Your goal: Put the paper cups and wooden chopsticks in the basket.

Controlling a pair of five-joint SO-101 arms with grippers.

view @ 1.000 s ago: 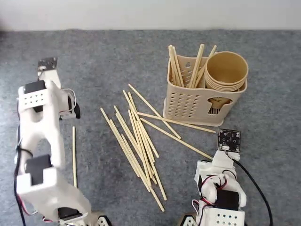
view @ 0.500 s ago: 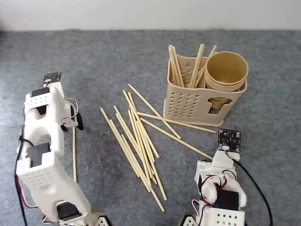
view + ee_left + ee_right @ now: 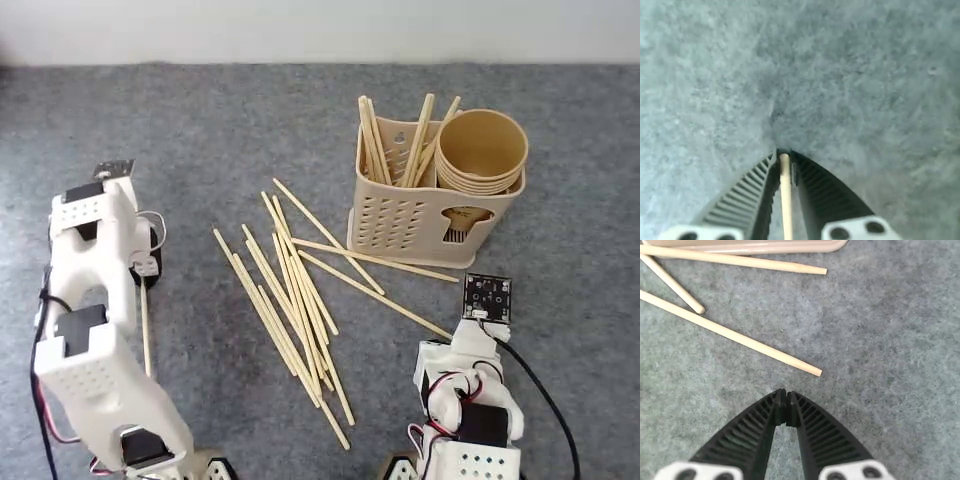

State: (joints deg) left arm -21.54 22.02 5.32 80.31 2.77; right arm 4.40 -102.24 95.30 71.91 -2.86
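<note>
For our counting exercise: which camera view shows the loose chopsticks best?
The high view: the chopsticks lie spread in full beside the basket. The right wrist view catches three ends; the left wrist view, one chopstick held in the left pincer.

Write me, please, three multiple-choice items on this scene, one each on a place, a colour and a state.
1. Where is the stack of paper cups?
A. in the basket
B. on the carpet by the left arm
C. in the right gripper

2. What colour is the basket?
A. blue
B. beige
C. black

3. The left gripper is:
A. open and empty
B. shut on a chopstick
C. shut on a cup

Answers:
1 A, the cups stand nested inside the basket, beside upright sticks.
2 B, its perforated wall is beige.
3 B, the left wrist view shows the stick clamped between the jaws.
</note>
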